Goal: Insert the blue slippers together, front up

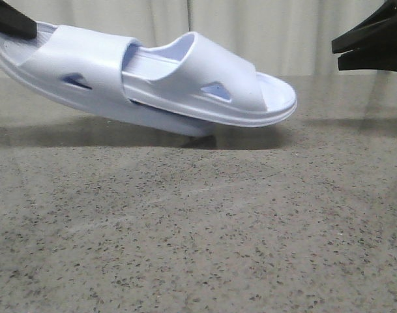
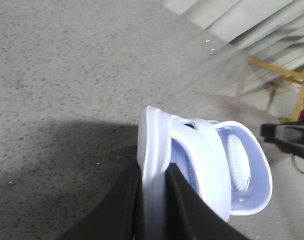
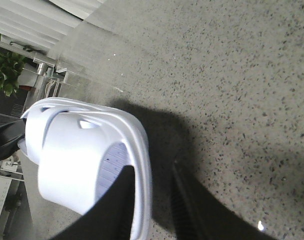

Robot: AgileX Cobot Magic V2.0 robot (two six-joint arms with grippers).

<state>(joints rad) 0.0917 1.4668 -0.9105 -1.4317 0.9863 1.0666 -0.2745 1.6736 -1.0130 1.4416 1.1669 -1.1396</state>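
Note:
The two blue slippers are nested, tilted down to the right over the table. The left slipper [image 1: 87, 62] holds the right slipper [image 1: 211, 81] under its wide strap, and the inner one's toe points right. My left gripper [image 1: 19, 26] is shut on the raised heel end of the sole; in the left wrist view the gripper [image 2: 154, 172] pinches that sole [image 2: 152, 150] between its black fingers. My right gripper [image 1: 337, 53] hangs open to the right of the toe, apart from it. In the right wrist view the right gripper [image 3: 152, 167] gapes in front of the slipper toe [image 3: 77, 165].
The speckled grey stone table [image 1: 205, 222] stretches toward the camera, with a pale curtain [image 1: 296, 32] behind it. A yellow frame [image 2: 291, 80] and a green plant [image 3: 4, 72] stand off the table's far side.

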